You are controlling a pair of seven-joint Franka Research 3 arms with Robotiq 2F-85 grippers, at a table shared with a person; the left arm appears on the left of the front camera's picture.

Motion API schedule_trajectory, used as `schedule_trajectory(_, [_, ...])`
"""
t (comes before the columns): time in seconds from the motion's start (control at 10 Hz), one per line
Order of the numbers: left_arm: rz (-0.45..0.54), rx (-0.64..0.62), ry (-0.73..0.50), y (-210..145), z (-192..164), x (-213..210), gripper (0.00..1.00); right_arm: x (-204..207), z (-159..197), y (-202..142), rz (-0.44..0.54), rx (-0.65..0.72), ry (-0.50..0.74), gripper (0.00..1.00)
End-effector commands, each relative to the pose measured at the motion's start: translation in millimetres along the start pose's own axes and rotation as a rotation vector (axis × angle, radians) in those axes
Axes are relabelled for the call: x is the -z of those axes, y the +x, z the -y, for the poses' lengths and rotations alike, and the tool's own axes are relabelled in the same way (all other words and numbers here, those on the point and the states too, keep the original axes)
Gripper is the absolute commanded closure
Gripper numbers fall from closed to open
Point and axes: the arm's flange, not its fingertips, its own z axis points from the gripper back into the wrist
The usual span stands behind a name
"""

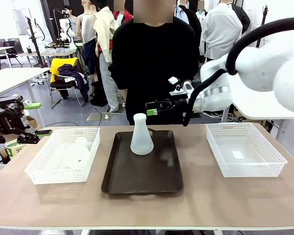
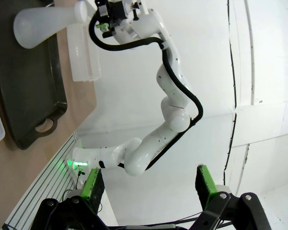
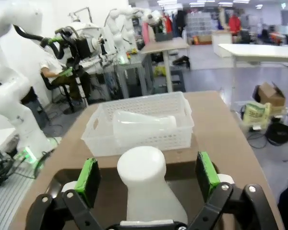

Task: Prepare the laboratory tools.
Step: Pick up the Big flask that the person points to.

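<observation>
Item: 1 frosted-white translucent conical flask (image 1: 141, 137), standing upright on dark brown rectangular tray (image 1: 137, 176).
Likely light, stiff and slippery; right gripper (image 3: 147, 175) fingers are standing apart, clear of its narrow neck, the likeliest hold.

Dark brown tray (image 1: 137, 178) sat centred on table (image 1: 225, 200), left mesh basket (image 1: 59, 175) and right mesh basket (image 1: 255, 169) flanking it. Person (image 1: 152, 63) in black stood opposite.

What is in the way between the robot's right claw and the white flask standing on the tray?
Nothing visible. The right claw is open, and in its wrist view the top of the flask shows straight ahead between its green pads, with nothing in front of it.
</observation>
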Motion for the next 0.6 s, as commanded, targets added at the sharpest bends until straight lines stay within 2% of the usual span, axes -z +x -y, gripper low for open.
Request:
schedule_trajectory(0.0, [-0.002,0.004,-0.010,-1,3,-2,0.00,-33,-52,18,-0.149,-0.032,-0.211,0.00])
schedule_trajectory(0.2, [-0.002,0.004,-0.010,-1,3,-2,0.00,-72,-90,34,-0.203,-0.075,-0.417,0.00])
schedule_trajectory(0.5, [-0.002,0.004,-0.010,-1,3,-2,0.00,-132,-129,43,-0.159,-0.036,-0.635,0.00])
